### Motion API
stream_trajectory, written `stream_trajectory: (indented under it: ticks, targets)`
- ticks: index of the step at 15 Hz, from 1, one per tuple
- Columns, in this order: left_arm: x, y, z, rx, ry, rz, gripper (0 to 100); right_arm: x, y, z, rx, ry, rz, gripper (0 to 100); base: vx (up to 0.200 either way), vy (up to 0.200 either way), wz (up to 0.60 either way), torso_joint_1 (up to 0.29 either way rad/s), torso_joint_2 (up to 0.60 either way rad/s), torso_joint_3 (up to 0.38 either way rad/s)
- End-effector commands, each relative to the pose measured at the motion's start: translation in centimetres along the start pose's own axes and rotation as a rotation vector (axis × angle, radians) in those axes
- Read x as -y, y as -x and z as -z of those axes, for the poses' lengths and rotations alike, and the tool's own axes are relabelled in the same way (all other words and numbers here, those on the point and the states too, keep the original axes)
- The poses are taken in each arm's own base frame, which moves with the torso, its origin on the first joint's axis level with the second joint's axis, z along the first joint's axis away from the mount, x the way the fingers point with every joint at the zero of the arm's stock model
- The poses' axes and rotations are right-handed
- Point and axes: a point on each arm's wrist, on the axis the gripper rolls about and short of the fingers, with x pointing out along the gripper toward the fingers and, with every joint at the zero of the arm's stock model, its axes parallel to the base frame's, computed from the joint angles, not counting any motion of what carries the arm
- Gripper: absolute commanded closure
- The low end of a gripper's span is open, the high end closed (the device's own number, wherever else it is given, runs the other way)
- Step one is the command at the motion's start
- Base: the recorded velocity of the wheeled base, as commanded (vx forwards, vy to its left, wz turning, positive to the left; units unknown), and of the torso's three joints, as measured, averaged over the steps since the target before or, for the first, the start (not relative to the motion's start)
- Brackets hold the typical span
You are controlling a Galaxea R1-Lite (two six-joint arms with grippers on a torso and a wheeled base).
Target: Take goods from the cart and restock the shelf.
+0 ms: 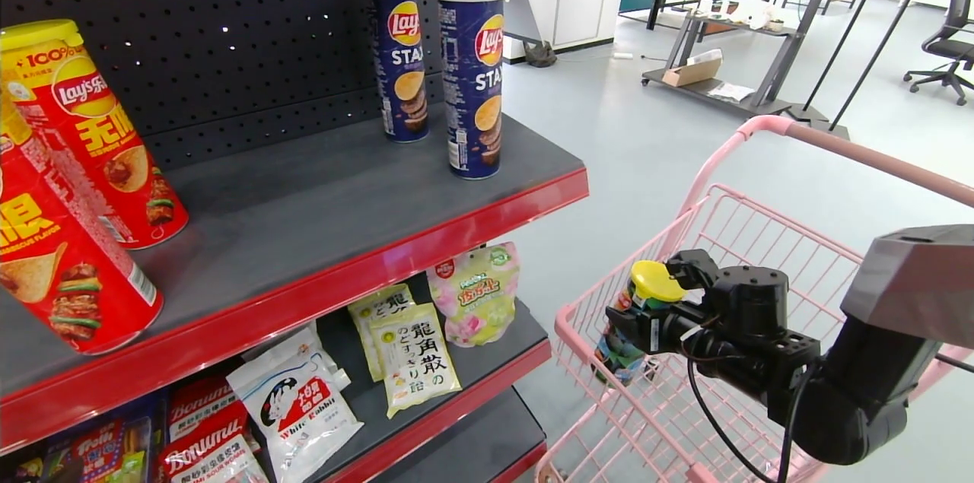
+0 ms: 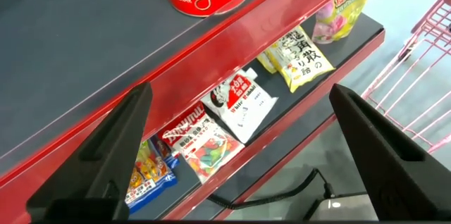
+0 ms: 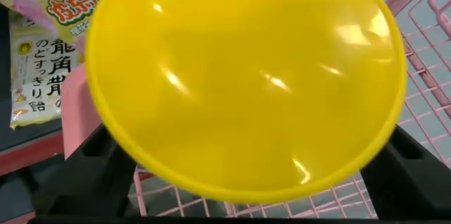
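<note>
and here we are at the cart [image 1: 768, 131]: our right end effector [image 1: 656, 299] is down in the pink basket, still open and just closing around a canister with a yellow lid [image 1: 620, 357], one finger on each side just under the lid. the canister is upright, at the basket's corner nearest the shelf; whether it rests on the wire floor we cannot tell. from the right wrist we look straight down on that yellow lid, with pink wire beyond it. over on the other side, our left end effector [image 2: 241, 94] is released, its two fingers spread wide with nothing between them, hanging near the red front edge of the top shelf [image 1: 342, 186], with the lower shelf's candy bags [image 2: 299, 58] beyond it. on the top shelf we see two blue canisters [image 1: 473, 80] upright side by side near the right end, and two red canisters [image 1: 95, 137] at the left end, well apart from the blue pair.
</note>
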Motion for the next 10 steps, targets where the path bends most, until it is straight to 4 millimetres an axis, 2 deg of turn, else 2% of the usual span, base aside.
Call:
stream_trajectory:
  ticks: [1, 6, 8, 10]
  targets:
    - [0.0, 0.0, 0.0, -0.001, 0.0, -0.002, 0, 0.0, -0.4, 0.2, -0.005, 0.0, 0.001, 100, 0.0, 0.0, 0.0, 0.0, 0.0, 0.0]
    - [0.0, 0.0, 0.0, -0.004, 0.0, -0.001, 0, -0.5, -0.1, 0.1, 0.003, 0.006, 0.017, 100, 0.0, 0.0, 0.0, 0.0, 0.0, 0.0]
    - [0.0, 0.0, 0.0, -0.002, 0.001, -0.002, 0, -1.5, 2.2, -1.3, 0.045, 0.028, 0.034, 100, 0.0, 0.0, 0.0, 0.0, 0.0, 0.0]
    - [0.0, -0.2, 0.0, -0.009, 0.001, 0.005, 0, -1.7, 5.1, -4.4, 0.116, 0.08, 0.106, 100, 0.0, 0.0, 0.0, 0.0, 0.0, 0.0]
